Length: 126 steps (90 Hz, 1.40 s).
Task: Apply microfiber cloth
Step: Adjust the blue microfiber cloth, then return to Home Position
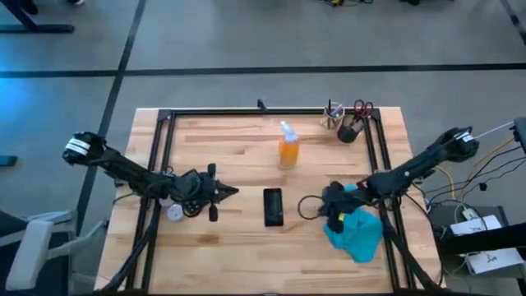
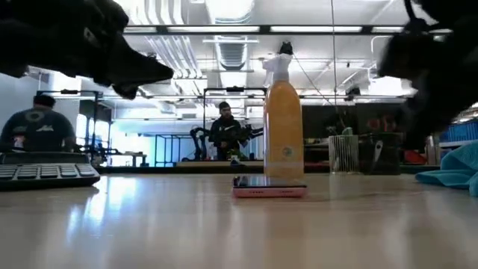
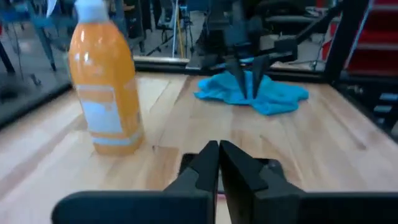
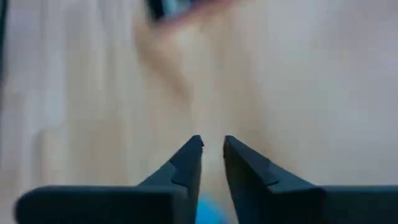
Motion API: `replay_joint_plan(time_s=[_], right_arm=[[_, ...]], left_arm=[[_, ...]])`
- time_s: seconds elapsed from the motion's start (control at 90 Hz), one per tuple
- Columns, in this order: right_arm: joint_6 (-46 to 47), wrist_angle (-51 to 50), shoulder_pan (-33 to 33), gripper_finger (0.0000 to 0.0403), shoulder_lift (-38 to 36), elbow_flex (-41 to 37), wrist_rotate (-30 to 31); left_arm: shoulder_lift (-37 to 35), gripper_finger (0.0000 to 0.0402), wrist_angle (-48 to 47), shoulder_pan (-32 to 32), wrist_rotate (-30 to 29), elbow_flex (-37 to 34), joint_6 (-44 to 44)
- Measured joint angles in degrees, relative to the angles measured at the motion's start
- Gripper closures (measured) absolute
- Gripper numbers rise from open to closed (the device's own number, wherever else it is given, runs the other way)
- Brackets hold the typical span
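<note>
The turquoise microfiber cloth [image 1: 362, 234] [image 3: 280, 96] lies crumpled on the table near the right front. My right gripper [image 1: 331, 215] [image 4: 213, 144] is over the cloth's left part, its fingers a small gap apart. It slants down toward the table's left, with only bare wood showing between the tips. A bit of the cloth [image 4: 208, 214] shows far back under the fingers. The black phone [image 1: 273, 206] [image 2: 269, 188] lies flat at the table's middle. My left gripper [image 1: 234, 193] [image 3: 218, 149] is shut just left of the phone, pointing at it, and holds nothing. My right gripper stands over the cloth's left part [image 3: 239, 93], fingers slanting down from the right. I cannot tell whether the fingertips touch the cloth. Nothing shows pinched between them.
An orange spray bottle [image 1: 288, 150] [image 3: 106, 93] stands upright beyond the phone. A cup with scissors and pens [image 1: 349, 125] stands at the far right. Black frame rails [image 1: 156, 164] run along both sides and the far edge. People [image 2: 224, 127] are in the room beyond.
</note>
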Motion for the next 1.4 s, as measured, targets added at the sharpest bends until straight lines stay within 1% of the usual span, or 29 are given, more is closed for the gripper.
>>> replay_joint_plan(time_s=[0.067,0.144,0.244,0.322,0.4,0.5,0.556,0.644,0.678,0.711,0.778,0.844,0.922,1.056,1.089,1.122,1.167,1.256,1.289,1.344,1.4], right_arm=[[7.29,-2.63,2.21,0.0392,0.07,-0.15,-6.29],[13.19,-4.88,4.31,0.0399,0.63,-0.07,-11.9],[15.12,-12.81,5.4,0.0397,1.15,1.02,-14.42],[15.63,-24.49,4.64,0.04,1.24,2.26,-13.96],[15.84,-35.88,2.82,0.0402,1.18,3.87,-10.39],[15.68,-46.43,-0.55,0.0401,1.27,5.71,-2.14],[14.2,-46.7,-2.49,0.0401,1.27,7.03,2.22],[9.7,-46.76,-5.43,0.0402,1.15,8.88,9.83],[8.32,-46.76,-6.22,0.0402,1.12,9.73,12.55],[7.18,-46.55,-6.86,0.0402,1.12,10.68,14.92],[3.06,-45.55,-7.54,0.0402,0.99,12.39,17.77],[-3.97,-40.01,-7.26,0.0403,-0.35,12.91,19.23],[-14.1,-26.34,-6.77,0.0403,-2.43,11.72,19.65],[-33.29,-0.08,-6.99,0.0403,-4.25,5.91,20.0],[-37.08,6.28,-6.98,0.0403,-4.28,4.28,19.97],[-40.12,12.29,-6.97,0.0403,-4.28,2.72,19.83],[-43.11,20.17,-6.97,0.0403,-4.22,0.85,18.98],[-46.28,33.33,-6.97,0.0403,-3.21,-2.25,16.1],[-47.19,36.43,-6.99,0.0403,-2.78,-3.28,14.78],[-48.65,41.04,-6.97,0.0403,-2.15,-4.8,12.82],[-50.24,42.69,-6.97,0.0403,-2.05,-5.97,12.55]], left_arm=[[0.39,0.0402,0.06,-0.01,2.54,0.0,-1.95],[0.88,0.0402,0.15,-0.02,5.23,0.0,-2.69],[1.2,0.0402,-0.22,-0.12,5.32,0.0,-2.92],[1.18,0.0402,0.1,-0.12,5.29,0.02,-2.87],[1.13,0.0402,0.14,-0.12,5.29,0.02,-2.52],[1.11,0.0402,0.26,-0.12,4.01,0.02,-0.82],[1.08,0.0402,0.72,-0.11,0.95,0.02,-0.44],[0.7,0.0402,2.18,0.08,-9.21,0.04,-1.02],[0.38,0.0402,2.0,0.14,-11.72,0.04,-0.92],[0.05,0.0402,1.99,0.37,-12.19,0.04,-0.27],[-1.1,0.0402,2.45,0.91,-11.29,0.04,0.36],[-3.45,0.0402,2.78,2.28,-11.77,0.04,-1.88],[-6.81,0.0402,2.37,4.71,-12.18,0.04,-3.21],[-13.09,0.0402,0.51,9.17,-5.16,0.04,-1.13],[-14.48,0.0402,-0.37,9.87,-4.07,0.04,-1.01],[-16.03,0.0402,-1.4,10.31,-4.18,0.04,-0.68],[-18.26,0.0402,-2.9,10.65,-5.44,-0.11,0.52],[-22.52,0.0402,-7.71,10.7,-10.29,-0.17,2.8],[-23.69,0.0402,-9.81,10.7,-11.45,-0.2,3.3],[-25.32,0.0402,-13.23,10.72,-11.78,-0.24,3.81],[-26.64,0.0402,-16.31,10.69,-11.77,-0.28,3.92]])
